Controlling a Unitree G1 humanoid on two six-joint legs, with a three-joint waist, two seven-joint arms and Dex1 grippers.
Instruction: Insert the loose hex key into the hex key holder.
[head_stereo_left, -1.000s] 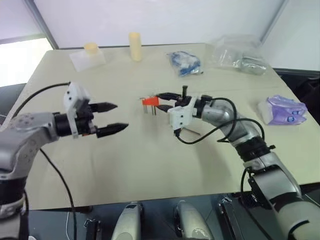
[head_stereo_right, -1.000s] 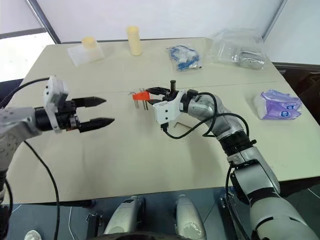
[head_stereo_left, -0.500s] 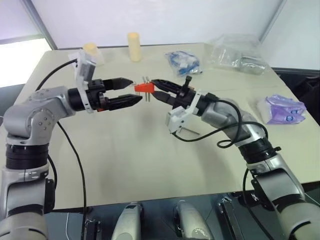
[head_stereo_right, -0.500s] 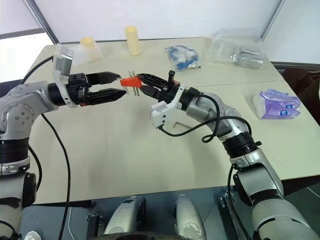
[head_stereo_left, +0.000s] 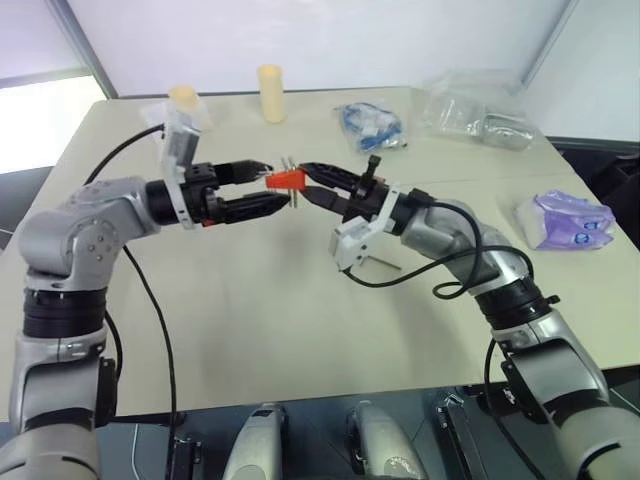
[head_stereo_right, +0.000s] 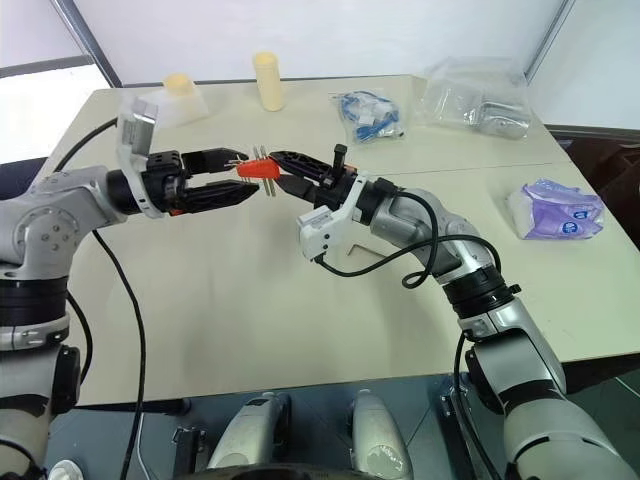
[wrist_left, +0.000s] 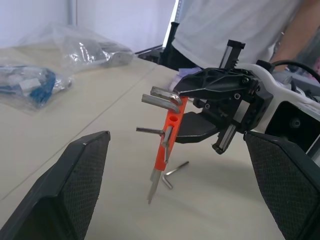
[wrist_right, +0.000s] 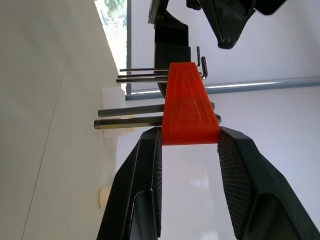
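**Red-orange holder aloft, loose key still on the table**

Red-orange plastic marks the hex key holder (head_stereo_left: 285, 179), which you hold off the table in the right gripper (head_stereo_left: 304, 183). Its two black fingers are pinched on the wide end of the block, as the right wrist view confirms: the pads press both flanks of the wedge, with the stored keys projecting sideways.

Your left gripper (head_stereo_left: 272, 185) faces the right one from the opposite side. Its fingers are spread wide, one on either side of the holder, and appear not to touch it.

The loose hex key (head_stereo_left: 384, 263) lies flat on the tabletop (head_stereo_left: 250, 300), below and behind the right wrist, well apart from both sets of fingertips. Neither gripper carries it. Its long leg runs roughly along the table toward the robot's right. The left gripper is the free one, but the key lies below the right hand, so judge the approach path before you move.

Compare the views:

- The head views show both arms meeting at the holder and the key as a thin pale line on the table.
- The left wrist view (wrist_left: 176, 168) shows the key's L-bend and the clear gap between it and the holder above.
- The right wrist view shows grip contact on the holder.

A person stands behind the table in the left wrist view.
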